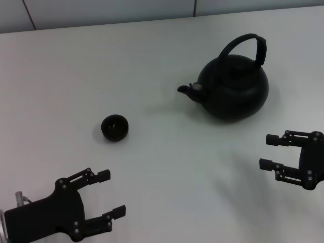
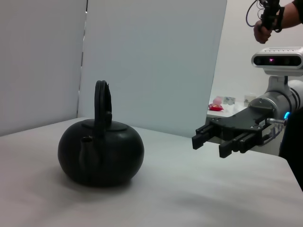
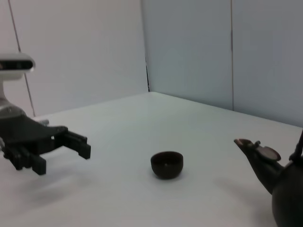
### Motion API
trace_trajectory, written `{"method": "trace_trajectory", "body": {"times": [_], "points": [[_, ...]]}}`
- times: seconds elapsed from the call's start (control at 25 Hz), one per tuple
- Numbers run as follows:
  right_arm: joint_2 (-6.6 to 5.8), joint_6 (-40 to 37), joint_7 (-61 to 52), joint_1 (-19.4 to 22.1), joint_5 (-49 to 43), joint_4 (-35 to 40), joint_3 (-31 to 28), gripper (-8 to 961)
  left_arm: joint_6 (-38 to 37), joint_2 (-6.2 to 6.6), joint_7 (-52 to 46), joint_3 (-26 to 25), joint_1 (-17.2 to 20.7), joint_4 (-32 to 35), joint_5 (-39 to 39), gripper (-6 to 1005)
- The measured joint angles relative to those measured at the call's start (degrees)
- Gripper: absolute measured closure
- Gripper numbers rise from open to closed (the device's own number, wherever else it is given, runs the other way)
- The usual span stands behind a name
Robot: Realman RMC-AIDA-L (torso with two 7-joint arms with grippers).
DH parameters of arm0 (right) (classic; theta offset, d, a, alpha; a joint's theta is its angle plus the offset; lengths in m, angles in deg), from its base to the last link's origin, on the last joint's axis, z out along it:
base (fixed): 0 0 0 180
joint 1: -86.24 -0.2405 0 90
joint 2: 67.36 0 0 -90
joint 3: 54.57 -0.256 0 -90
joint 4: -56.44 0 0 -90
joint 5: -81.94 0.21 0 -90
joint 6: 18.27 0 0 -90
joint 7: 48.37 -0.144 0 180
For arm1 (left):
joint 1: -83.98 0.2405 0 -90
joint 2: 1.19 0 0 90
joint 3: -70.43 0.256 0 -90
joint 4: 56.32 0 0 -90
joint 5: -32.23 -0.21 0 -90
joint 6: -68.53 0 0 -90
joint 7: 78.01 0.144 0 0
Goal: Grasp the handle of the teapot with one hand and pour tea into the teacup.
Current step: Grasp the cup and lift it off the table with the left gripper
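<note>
The matte-black teapot (image 1: 234,90) stands upright on the white table at the far right, its spout (image 1: 185,90) pointing left. Its arched handle (image 1: 246,44) loops over the top. It also shows in the left wrist view (image 2: 100,153) and partly in the right wrist view (image 3: 284,182). The tiny black teacup (image 1: 115,127) stands left of the teapot, also in the right wrist view (image 3: 166,164). My right gripper (image 1: 267,152) is open and empty, near and right of the teapot. My left gripper (image 1: 112,193) is open and empty, near the front left, below the teacup.
The white table (image 1: 162,167) runs back to grey wall panels (image 1: 101,10). In the left wrist view a person's hand (image 2: 267,26) with a cable shows behind the right arm, beyond the table's far side.
</note>
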Motion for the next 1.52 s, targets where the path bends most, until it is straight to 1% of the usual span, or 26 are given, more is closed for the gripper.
{"method": "trace_trajectory", "body": {"times": [0.2,0.68,0.84,0.88,0.92,1.0,1.12,1.2,1.24,1.32,1.52], "points": [[0.09,1.37,1.05,-0.23,-0.09,-0.99,0.00,378,0.14,0.00,0.05,-0.27,-0.01,0.27,-0.04,190],[0.14,1.85,2.21,-1.38,-0.11,-1.82,-0.03,378,0.04,-0.05,-0.42,-0.30,-0.32,0.33,0.09,190],[0.14,1.85,2.22,-1.43,-0.09,-1.82,-0.05,377,0.04,-0.28,-0.50,-0.54,-0.25,0.33,0.34,190],[0.14,1.88,2.22,-1.43,0.00,-1.82,-0.06,377,0.04,-0.31,-0.45,-1.14,-0.26,0.23,0.39,190],[0.14,1.90,2.22,-1.43,0.03,-1.82,-0.07,377,0.04,-0.41,-0.34,-2.78,-0.32,-0.02,0.42,190],[0.14,1.93,2.22,-1.43,0.09,-1.82,-0.07,377,0.03,-0.47,-0.26,-3.78,-0.34,-0.14,0.42,190],[0.14,1.93,2.22,-1.42,0.29,-1.82,-0.07,377,0.48,-0.67,0.53,-9.96,-0.34,-0.87,0.52,191],[0.14,1.92,2.22,-1.41,0.58,-1.67,-0.13,377,2.54,-0.71,2.56,-16.55,-0.53,-2.34,0.54,191],[0.14,1.92,2.22,-1.41,0.58,-1.67,-0.13,377,2.54,-0.71,2.56,-16.55,-0.53,-2.34,0.54,191],[0.14,1.89,2.22,-1.57,0.63,-1.45,-0.16,377,4.46,-0.67,3.82,-20.14,-0.70,-3.28,0.54,191],[0.14,1.87,2.22,-1.89,0.65,-1.41,-0.15,377,5.15,-0.66,3.92,-20.64,-0.80,-3.59,0.54,191]]}}
